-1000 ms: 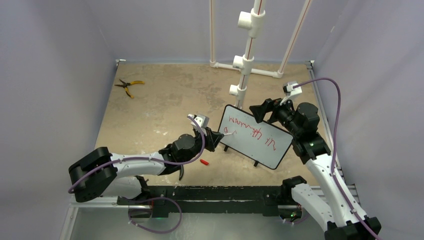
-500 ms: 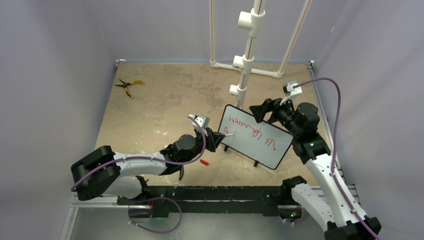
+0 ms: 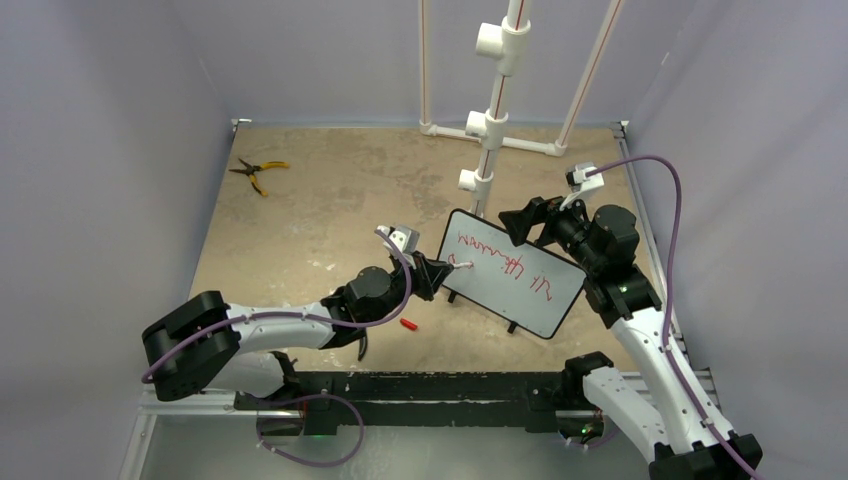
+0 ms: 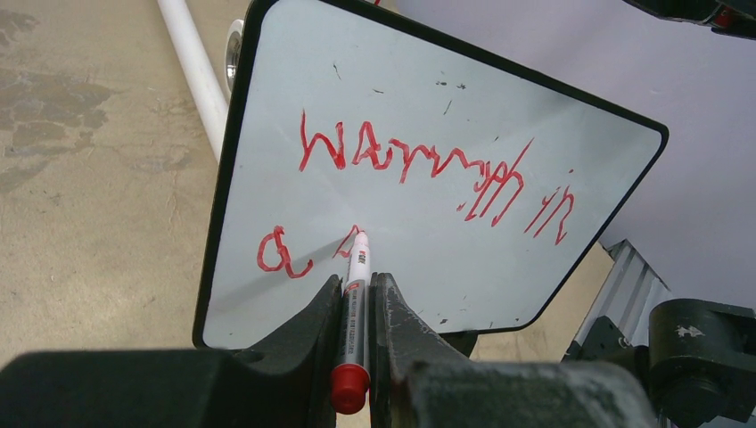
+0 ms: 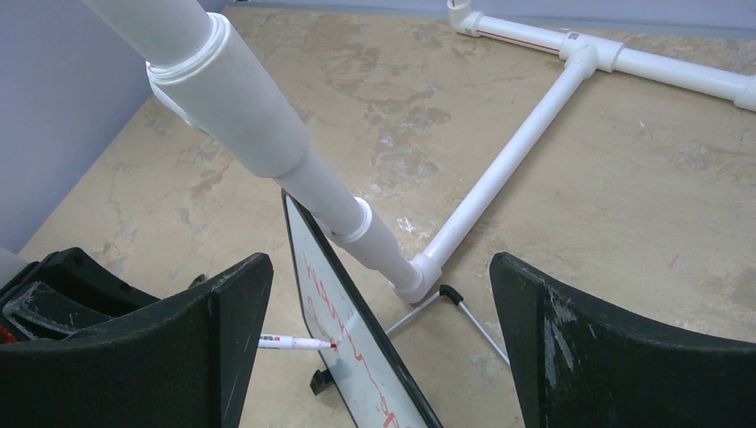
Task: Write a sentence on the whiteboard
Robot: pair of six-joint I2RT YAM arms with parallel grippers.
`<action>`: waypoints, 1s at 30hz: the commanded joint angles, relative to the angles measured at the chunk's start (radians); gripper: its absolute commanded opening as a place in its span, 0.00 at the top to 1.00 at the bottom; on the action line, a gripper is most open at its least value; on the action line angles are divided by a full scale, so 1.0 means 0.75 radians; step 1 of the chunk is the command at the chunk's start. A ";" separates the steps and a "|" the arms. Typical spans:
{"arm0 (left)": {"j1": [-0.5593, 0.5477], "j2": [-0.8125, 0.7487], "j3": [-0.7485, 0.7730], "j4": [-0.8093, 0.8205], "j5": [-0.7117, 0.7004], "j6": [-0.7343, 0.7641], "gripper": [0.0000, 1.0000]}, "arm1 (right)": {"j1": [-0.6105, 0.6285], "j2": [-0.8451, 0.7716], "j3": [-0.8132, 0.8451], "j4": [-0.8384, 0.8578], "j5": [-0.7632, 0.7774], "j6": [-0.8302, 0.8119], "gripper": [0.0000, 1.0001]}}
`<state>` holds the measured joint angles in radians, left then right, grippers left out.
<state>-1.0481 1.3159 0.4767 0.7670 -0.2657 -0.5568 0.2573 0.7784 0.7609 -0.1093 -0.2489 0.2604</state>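
Note:
The whiteboard (image 3: 520, 290) stands tilted on its small feet at the right of the table. The sentence (image 4: 401, 160) is a red scrawl across its upper face, with a second line begun at lower left (image 4: 281, 254). My left gripper (image 3: 438, 275) (image 4: 357, 283) is shut on a white marker (image 4: 358, 285) with a red end. The marker's tip touches the board at a fresh red stroke. My right gripper (image 3: 520, 222) (image 5: 379, 264) hangs open behind the board's top edge (image 5: 308, 241). Its fingers stand wide on either side and touch nothing.
A white PVC pipe frame (image 3: 490, 130) (image 5: 508, 165) rises just behind the board. A red marker cap (image 3: 408, 324) lies on the table below the left gripper. Yellow-handled pliers (image 3: 258, 172) lie at the far left. Grey walls close in the table.
The left gripper has edged slightly rightward and up along the board with the marker tip on it. The right arm and the board have not moved.

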 commanded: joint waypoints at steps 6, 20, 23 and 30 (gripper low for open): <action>-0.004 0.007 0.027 0.059 0.007 0.005 1.00 | 0.007 0.002 0.000 0.047 -0.005 -0.024 0.06; -0.006 0.006 -0.080 0.051 -0.006 -0.029 1.00 | 0.006 0.003 0.000 0.043 0.000 -0.024 0.06; -0.006 0.010 -0.098 0.046 -0.007 -0.033 1.00 | 0.007 0.002 0.001 0.043 0.001 -0.024 0.06; -0.006 -0.013 -0.124 0.019 -0.046 -0.032 1.00 | 0.006 0.002 0.000 0.041 0.002 -0.022 0.06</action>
<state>-1.0485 1.3167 0.3946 0.7685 -0.2729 -0.5659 0.2573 0.7788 0.7609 -0.1081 -0.2489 0.2604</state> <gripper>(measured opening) 0.108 0.940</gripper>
